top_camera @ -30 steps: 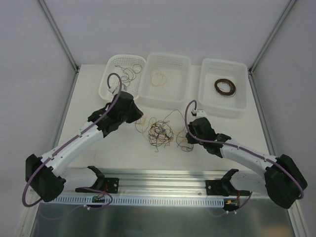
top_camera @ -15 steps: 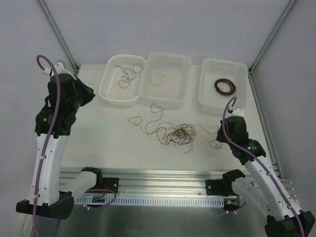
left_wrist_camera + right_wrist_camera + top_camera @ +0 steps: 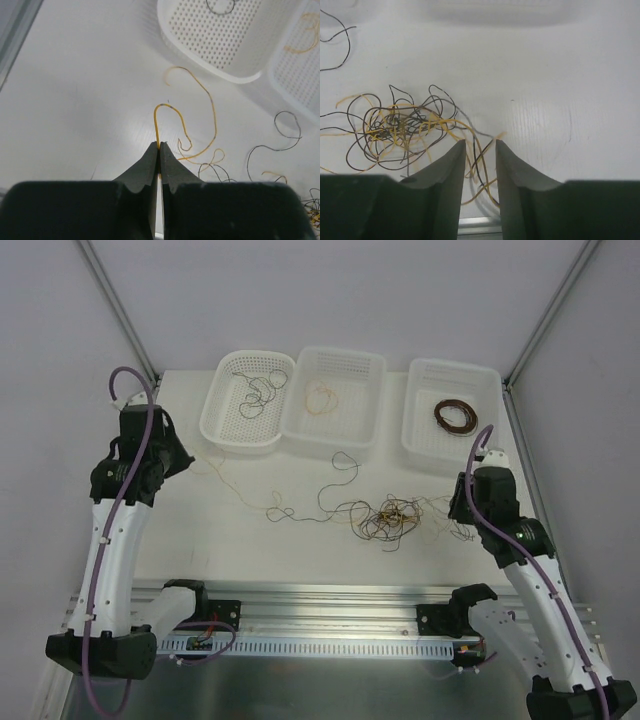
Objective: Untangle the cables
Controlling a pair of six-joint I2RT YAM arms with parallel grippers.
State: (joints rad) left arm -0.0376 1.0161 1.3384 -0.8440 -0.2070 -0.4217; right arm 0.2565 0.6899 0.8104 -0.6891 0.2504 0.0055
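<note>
The cables form a loose knot (image 3: 392, 520) of black, orange-yellow and brown wires right of the table's middle, with long strands trailing left. My left gripper (image 3: 176, 457) stands at the far left, shut on the end of an orange-yellow wire (image 3: 165, 107), which loops up from the closed gripper (image 3: 159, 145). That wire (image 3: 240, 495) runs back toward the knot. My right gripper (image 3: 460, 508) sits at the knot's right edge. It is open (image 3: 480, 142), and several orange and black strands pass loosely between its fingers; the knot (image 3: 400, 125) lies to their left.
Three white baskets line the back: the left one (image 3: 222, 425) holds a black wire, the middle one (image 3: 300, 425) an orange wire, the right one (image 3: 425, 455) a wound dark-brown ring (image 3: 455, 417). A metal rail (image 3: 320, 605) runs along the near edge.
Both arms have swung apart from the middle. The left gripper has drawn an orange wire out to the left. The knot has stretched out and shifted right.
</note>
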